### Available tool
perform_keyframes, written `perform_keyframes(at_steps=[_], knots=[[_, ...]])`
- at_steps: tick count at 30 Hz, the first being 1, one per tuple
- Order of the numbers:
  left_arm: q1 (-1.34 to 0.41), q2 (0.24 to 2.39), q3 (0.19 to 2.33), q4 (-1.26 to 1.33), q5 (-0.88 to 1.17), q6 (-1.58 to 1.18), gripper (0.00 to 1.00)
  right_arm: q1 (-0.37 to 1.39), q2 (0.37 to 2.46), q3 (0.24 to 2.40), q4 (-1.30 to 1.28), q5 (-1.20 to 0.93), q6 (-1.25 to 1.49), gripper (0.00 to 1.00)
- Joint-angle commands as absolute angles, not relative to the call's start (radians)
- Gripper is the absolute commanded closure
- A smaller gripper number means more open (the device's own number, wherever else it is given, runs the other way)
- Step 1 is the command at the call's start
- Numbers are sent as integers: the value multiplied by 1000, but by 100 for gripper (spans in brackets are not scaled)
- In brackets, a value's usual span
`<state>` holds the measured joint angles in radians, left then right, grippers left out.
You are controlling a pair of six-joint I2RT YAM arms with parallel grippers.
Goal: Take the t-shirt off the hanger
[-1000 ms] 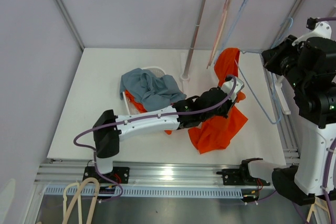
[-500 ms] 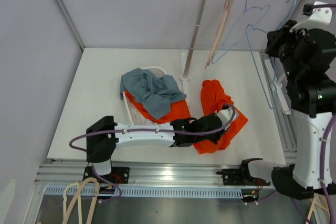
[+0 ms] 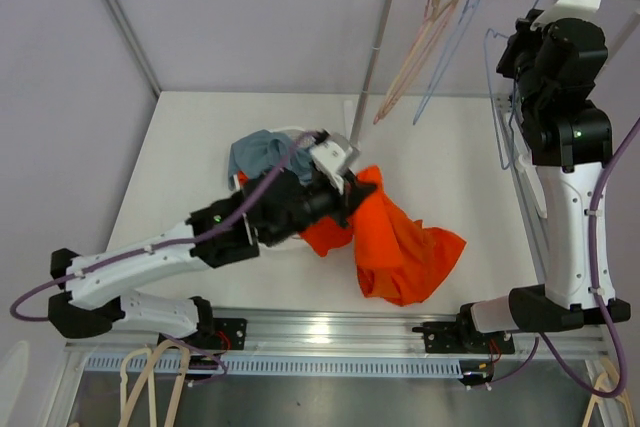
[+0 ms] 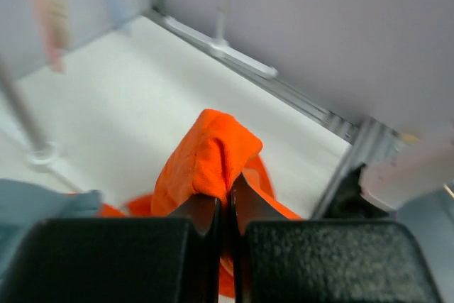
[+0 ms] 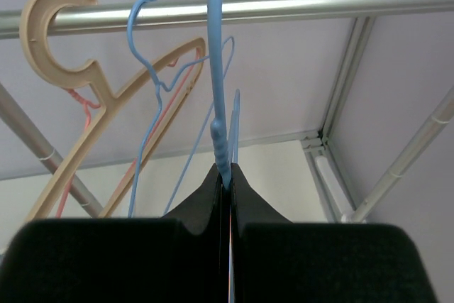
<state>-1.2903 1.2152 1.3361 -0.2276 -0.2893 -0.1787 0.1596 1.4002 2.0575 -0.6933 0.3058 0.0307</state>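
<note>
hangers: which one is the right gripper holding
The blue hanger whose neck is pinched in the right gripper. The tan hanger and the thin blue wire hanger hang on the rail, ungripped.

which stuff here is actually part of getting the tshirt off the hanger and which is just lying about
Part of the job:
- orange t-shirt, pinched in the left jaws
- blue hanger, clamped in the right jaws, now bare

Just lying about:
- grey garment heaped behind the left arm
- tan hanger hooked on the rail
</note>
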Motion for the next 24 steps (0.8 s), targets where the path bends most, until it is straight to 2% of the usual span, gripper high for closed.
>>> perform_keyframes(at_steps=[1, 7, 13, 14, 21, 24], knots=[[-1184, 1163, 1464, -291, -287, -135, 99, 158, 1400, 2074, -565, 362, -44, 100], [-951, 1215, 1688, -325, -281, -118, 99, 153, 1431, 2031, -396, 374, -104, 100], [-779, 1400, 1939, -285, -233, -147, 99, 129, 1505, 2045, -281, 344, -104, 100], [-763, 1426, 2044, -270, -230, -138, 99, 124, 1519, 2054, -279, 328, -98, 100], [-589, 1644, 2419, -156, -219, -55, 99, 49, 1666, 2158, -268, 247, -32, 100], [-494, 1675, 2445, -161, -227, -90, 99, 40, 1723, 2203, -264, 230, -18, 100]])
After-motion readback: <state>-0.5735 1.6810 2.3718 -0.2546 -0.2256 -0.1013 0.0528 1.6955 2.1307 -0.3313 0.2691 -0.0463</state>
